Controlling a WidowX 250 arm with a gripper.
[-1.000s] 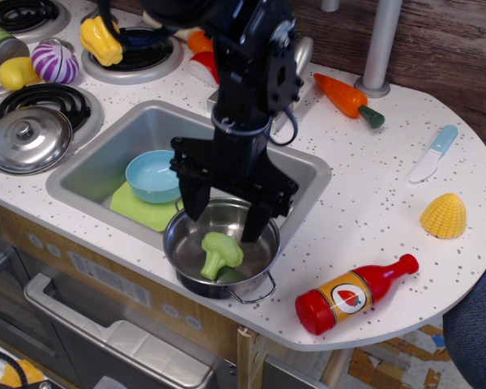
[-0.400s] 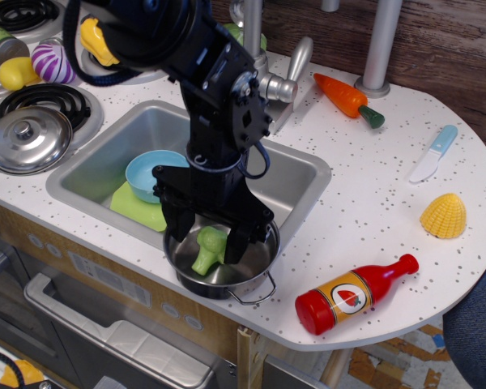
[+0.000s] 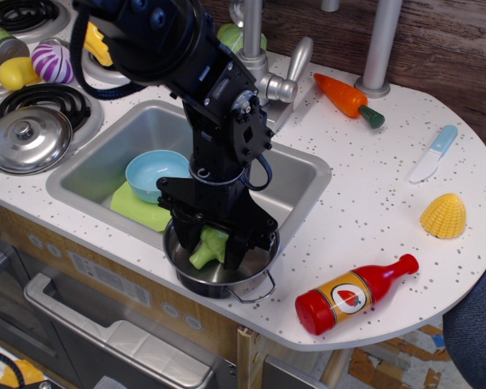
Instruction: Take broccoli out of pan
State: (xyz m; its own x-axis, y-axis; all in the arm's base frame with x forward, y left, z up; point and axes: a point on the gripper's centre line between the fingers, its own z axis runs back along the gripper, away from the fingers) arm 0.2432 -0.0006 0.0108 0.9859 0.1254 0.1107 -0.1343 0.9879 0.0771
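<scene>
The light-green broccoli (image 3: 203, 250) lies tilted inside the shiny steel pan (image 3: 257, 278), which sits at the sink's front right corner by the counter's front edge. My black gripper (image 3: 209, 253) reaches straight down into the pan. Its two fingers sit tight on either side of the broccoli, the left finger (image 3: 181, 241) and the right one against it, so it is shut on the broccoli. The broccoli is still low inside the pan. The arm hides the back half of the pan.
The sink (image 3: 301, 173) holds a light blue bowl (image 3: 149, 173) on a lime-green plate (image 3: 133, 207) left of the pan. A red bottle (image 3: 352, 296) lies right of the pan. A steel lid (image 3: 27, 138), a carrot (image 3: 343, 95), a corn piece (image 3: 443, 216) and a knife (image 3: 433, 152) lie around.
My gripper came down from above the pan into it and its fingers closed in on the broccoli, which still lies much as it did before.
</scene>
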